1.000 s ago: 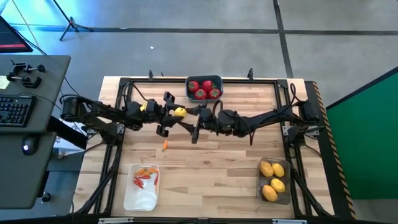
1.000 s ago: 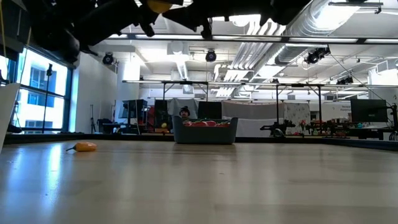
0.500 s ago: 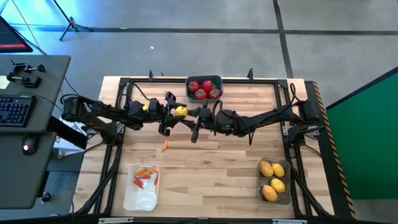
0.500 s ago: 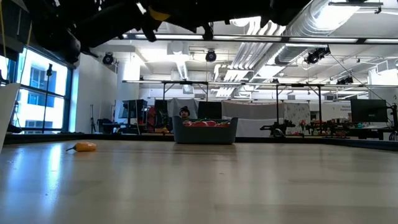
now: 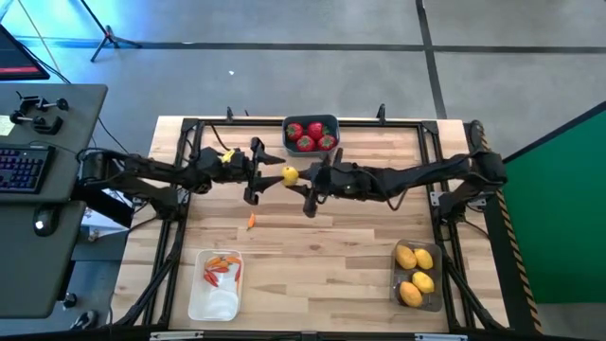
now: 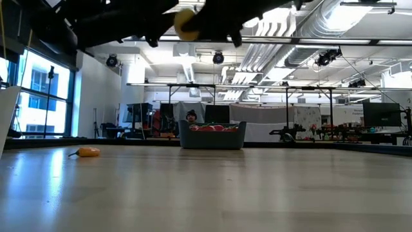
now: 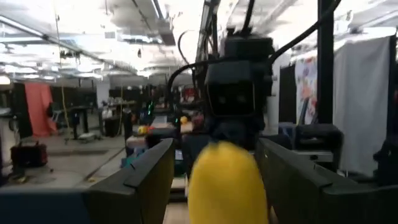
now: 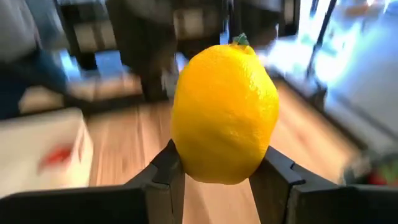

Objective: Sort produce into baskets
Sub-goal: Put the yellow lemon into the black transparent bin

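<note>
Lemon (image 8: 225, 112): plastic oval, pebbled yellow skin, small green stem nub; pinched between the dark fingers of the right pincer (image 5: 301, 183), held above the surface (image 5: 322, 256) near its centre. The right wrist view alone shows the skin texture and the grip.

Left pincer (image 5: 254, 172): at 9 o'clock of the lemon, just beside it, fingers spread; its wrist view shows the lemon between them, untouched.

Surface: pale wood planks.

Dark blue-grey basket (image 5: 311, 133): 12 o'clock edge; round red fruits with green tops.

White basket (image 5: 216, 303): 7 o'clock; thin orange-red pieces.

Smoky translucent basket (image 5: 418, 298): 5 o'clock; four yellow fruits.

Loose orange piece (image 5: 251, 222): between centre and white basket; low view shows it lying flat.
</note>
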{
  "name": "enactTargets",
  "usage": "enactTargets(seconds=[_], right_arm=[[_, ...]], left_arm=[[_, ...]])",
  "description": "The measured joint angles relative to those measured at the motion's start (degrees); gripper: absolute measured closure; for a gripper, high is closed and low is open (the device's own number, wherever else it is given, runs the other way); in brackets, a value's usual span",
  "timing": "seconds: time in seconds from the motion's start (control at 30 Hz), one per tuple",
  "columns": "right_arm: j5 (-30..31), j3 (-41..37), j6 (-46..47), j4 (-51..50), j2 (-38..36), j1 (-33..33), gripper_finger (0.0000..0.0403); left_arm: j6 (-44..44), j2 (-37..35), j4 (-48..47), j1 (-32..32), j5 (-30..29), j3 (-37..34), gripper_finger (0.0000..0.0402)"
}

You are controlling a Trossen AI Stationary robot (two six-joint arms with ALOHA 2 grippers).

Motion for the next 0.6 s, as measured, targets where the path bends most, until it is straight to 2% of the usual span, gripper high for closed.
enactTargets(seconds=[0.2, 0.43, 0.6], right_arm=[[-0.1, -0.1, 7.6, -20.1, -4.1, 1.3, 0.0286], [-1.0, -0.2, 19.0, -41.6, -9.1, 4.6, 0.0286], [-5.1, -0.2, 28.8, -52.8, -13.0, 8.5, 0.0286]], left_arm=[[1.5, -2.7, -6.6, 0.8, 0.0, 0.0, 0.0188], [-0.7, -2.9, -8.4, 2.6, 0.0, 0.0, 0.0188], [-1.0, -2.9, -8.9, 2.9, 0.1, 0.0, 0.0188]])
